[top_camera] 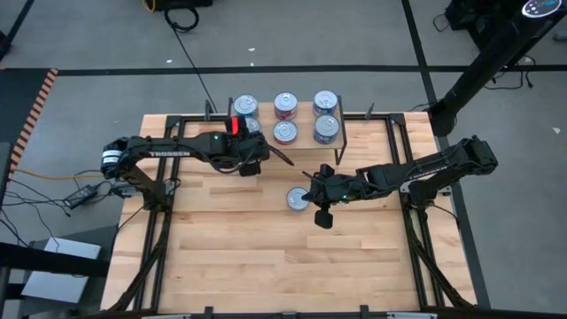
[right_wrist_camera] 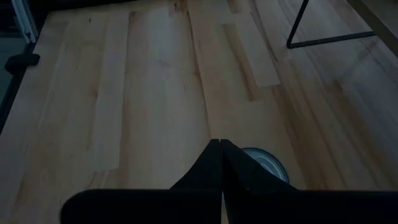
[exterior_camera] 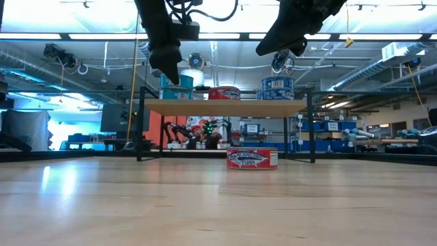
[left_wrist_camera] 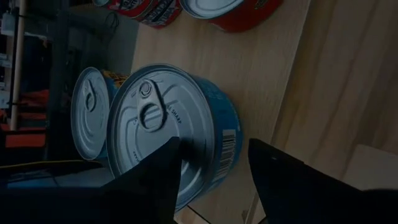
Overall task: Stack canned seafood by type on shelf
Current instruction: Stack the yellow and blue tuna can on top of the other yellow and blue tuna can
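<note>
A red-labelled tin [exterior_camera: 252,158] sits alone on the table [top_camera: 266,257] in front of the shelf [exterior_camera: 225,107], and the right gripper [top_camera: 308,197] hangs well above it with its fingers pressed together, holding nothing. Farther back, the left gripper [left_wrist_camera: 214,174] hovers over the shelf's left end, fingers spread apart above a blue-labelled tin [left_wrist_camera: 171,130]. Five other tins stand on the shelf.

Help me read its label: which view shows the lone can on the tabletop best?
The low view: the red can shows its side label. The high view gives only its silver top; the right wrist view a sliver; the left wrist view nothing.
</note>
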`<act>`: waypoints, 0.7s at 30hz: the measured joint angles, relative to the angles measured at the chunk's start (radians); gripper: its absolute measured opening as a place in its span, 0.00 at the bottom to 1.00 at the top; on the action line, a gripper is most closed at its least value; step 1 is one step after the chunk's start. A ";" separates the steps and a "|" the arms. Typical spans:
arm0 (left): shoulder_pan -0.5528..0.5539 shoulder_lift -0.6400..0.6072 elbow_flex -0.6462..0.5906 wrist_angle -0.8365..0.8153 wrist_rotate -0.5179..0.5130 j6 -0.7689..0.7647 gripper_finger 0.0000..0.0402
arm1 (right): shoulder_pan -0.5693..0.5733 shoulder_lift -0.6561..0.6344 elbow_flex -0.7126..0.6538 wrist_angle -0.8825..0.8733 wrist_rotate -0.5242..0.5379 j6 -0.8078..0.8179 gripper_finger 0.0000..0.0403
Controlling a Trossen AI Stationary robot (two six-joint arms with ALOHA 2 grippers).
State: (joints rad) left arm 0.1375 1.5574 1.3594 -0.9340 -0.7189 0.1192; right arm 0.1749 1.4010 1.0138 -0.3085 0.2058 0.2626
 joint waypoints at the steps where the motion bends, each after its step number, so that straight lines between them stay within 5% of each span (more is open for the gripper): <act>1: 0.000 0.000 0.000 0.000 0.000 0.000 0.47 | 0.000 0.000 0.000 0.000 0.000 0.000 0.01; 21: 0.053 0.002 0.100 -0.069 -0.001 -0.013 0.47 | 0.000 0.000 0.000 0.000 0.000 0.000 0.01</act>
State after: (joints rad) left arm 0.1906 1.5589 1.4593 -1.0032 -0.7198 0.1063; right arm 0.1749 1.4010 1.0138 -0.3088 0.2062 0.2630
